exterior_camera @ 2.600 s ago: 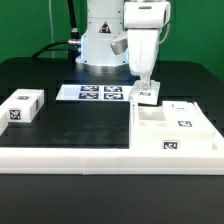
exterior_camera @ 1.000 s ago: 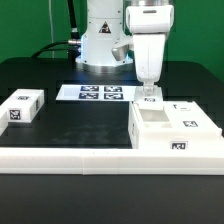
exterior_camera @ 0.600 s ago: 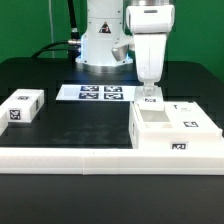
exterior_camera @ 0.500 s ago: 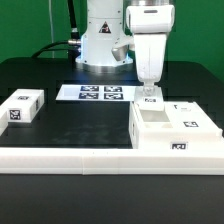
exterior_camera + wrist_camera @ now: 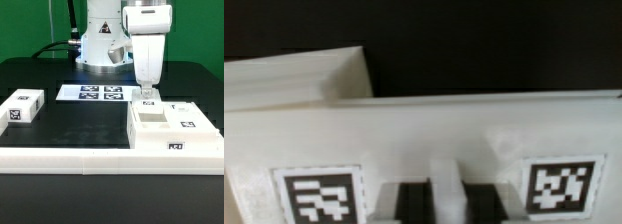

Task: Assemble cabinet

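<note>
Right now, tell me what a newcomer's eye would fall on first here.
The white gripper, reaching straight down with a tagged white part in its grip at the far end of the open cabinet body at the exterior view's right, draws the eye first. Next comes the small tagged white part, alone at the exterior view's left. The marker board lies farther back on the black table.

The cabinet (image 5: 150, 140): smooth white plastic, faintly glossy, with matt black-and-white printed tags. The table (image 5: 80, 125): matt black surface. The marker board (image 5: 97, 93): flat, matt white.
</note>
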Controlling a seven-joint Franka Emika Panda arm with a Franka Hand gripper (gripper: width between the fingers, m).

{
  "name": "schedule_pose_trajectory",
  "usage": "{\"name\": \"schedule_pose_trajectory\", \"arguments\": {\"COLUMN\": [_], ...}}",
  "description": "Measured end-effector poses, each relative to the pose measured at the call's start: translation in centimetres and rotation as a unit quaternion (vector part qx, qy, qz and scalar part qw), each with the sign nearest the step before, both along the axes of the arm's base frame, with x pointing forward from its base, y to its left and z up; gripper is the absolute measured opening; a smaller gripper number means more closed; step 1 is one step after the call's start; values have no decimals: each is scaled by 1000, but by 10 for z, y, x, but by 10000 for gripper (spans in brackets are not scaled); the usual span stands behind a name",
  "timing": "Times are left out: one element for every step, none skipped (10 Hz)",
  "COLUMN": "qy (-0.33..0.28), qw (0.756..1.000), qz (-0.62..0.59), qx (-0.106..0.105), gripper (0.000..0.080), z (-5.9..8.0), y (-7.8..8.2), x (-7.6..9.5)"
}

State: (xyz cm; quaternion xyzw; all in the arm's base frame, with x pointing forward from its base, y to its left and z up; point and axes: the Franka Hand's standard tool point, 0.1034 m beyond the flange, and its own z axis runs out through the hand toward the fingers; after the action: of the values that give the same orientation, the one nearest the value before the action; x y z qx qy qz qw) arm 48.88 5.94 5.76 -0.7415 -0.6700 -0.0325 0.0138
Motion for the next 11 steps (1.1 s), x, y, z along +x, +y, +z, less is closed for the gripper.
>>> {"name": "schedule_pose_trajectory", "arguments": {"qy": [-3, -5, -6, -6, -9, -9, -9, -9, -9, -9, -15], "qw": [1000, 1000, 1000, 1000, 1000, 1000, 1000, 1000, 1000, 1000, 1000], "qz": [-1, 2, 9, 17, 17, 17, 17, 17, 17, 16, 16], "qx": [1, 2, 0, -3, -2, -2, -2, -2, -2, -2, 0], "gripper": [70, 70, 70, 70, 70, 70, 70, 70, 70, 70, 70], "z": [0, 1, 1, 2, 2, 2, 2, 2, 2, 1, 2], "y": [0, 0, 2, 2, 2, 2, 2, 2, 2, 1, 0], "x": [5, 9, 16, 24, 26, 26, 26, 26, 26, 27, 33]}}
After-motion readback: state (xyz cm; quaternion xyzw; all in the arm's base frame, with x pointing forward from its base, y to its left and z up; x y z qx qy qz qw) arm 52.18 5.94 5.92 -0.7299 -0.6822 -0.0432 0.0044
